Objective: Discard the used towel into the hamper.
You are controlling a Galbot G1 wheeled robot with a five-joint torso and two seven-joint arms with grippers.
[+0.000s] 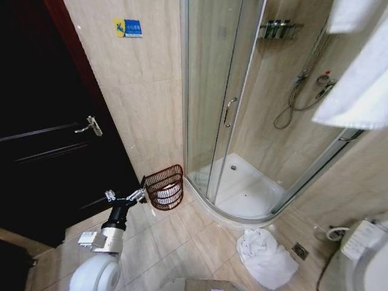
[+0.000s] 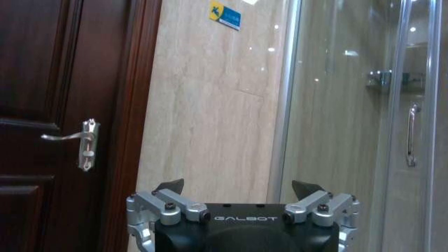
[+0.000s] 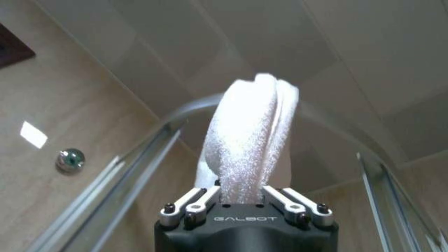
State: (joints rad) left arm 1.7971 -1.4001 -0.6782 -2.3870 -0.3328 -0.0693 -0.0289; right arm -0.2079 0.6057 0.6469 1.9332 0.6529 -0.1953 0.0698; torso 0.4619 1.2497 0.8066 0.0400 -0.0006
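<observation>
Right claw (image 3: 242,202) is clamped on a white towel (image 3: 248,142), which sticks straight out from between its fingers. Left claw (image 1: 143,193) is spread wide, holding nothing, its tip just beside the hamper (image 1: 165,187) rim. Hamper sits on the floor right ahead of it, against the tiled wall (image 1: 139,91), next to the shower door (image 1: 209,91). Another white towel (image 1: 265,254) lies crumpled on the floor tiles, well apart from the left claw.

1. The hamper (image 1: 165,187) stands on the floor, against the wall.
2. Door (image 1: 42,151) left of the hamper.
3. Shower enclosure (image 1: 242,121) right of the hamper.
4. Crumpled towel (image 1: 265,256) farther right of the hamper.
</observation>
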